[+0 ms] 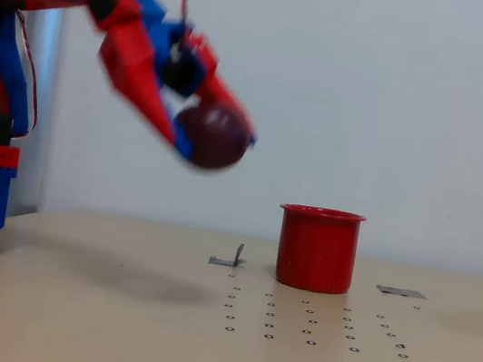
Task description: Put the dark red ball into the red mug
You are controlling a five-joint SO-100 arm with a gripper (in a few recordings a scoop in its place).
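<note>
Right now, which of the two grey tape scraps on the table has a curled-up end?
The tape scrap left of the mug; its end sticks up, while the scrap on the right lies flat.

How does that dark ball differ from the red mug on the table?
The dark red ball is round and maroon; the red mug is cylindrical and bright red. The ball is held in the air by the gripper, up and left of the mug, which stands upright on the table. Both look glossy.
</note>
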